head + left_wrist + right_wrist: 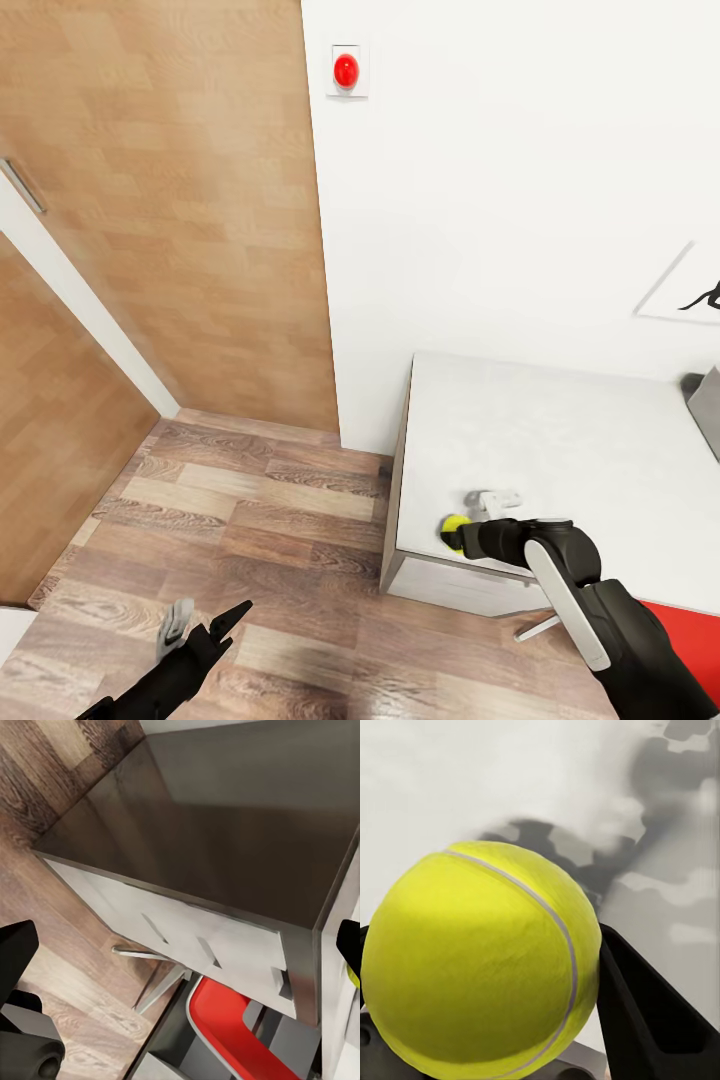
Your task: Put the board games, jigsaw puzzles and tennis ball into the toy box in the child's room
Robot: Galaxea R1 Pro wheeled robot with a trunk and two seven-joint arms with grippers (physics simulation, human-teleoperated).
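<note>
I have the right gripper (462, 533) over the near left corner of the long pale grey-white table (560, 450), and its 2 black fingers (649, 1005) are pressed against the sides of the small fuzzy yellow-green tennis ball (480, 960). From the head camera the ball (455, 527) sits at the tip of that gripper, just inside the table's edge; I cannot tell whether it rests on the top or is lifted clear of it. Just beyond the gripper, a small white-grey object (495, 497) lies on the table top; I can't make out what it is. Far off to the gripper's right, at the table's end, a dark grey slab (706, 408) pokes into frame, too cropped for me to identify. Above it on the white wall hangs a picture with a black silhouette figure (700, 296).

My left gripper (205, 625) hangs low over the wood-plank floor (250, 520), well apart from the table, with 2 black fingers spread apart and nothing between them. Its wrist camera looks at a dark-grey desk section (225, 832) with white drawers (187, 937) and a red seat (225, 1024) below. High beyond this gripper, a round red button (346, 70) sits on the wall beside a wooden door (190, 200).
</note>
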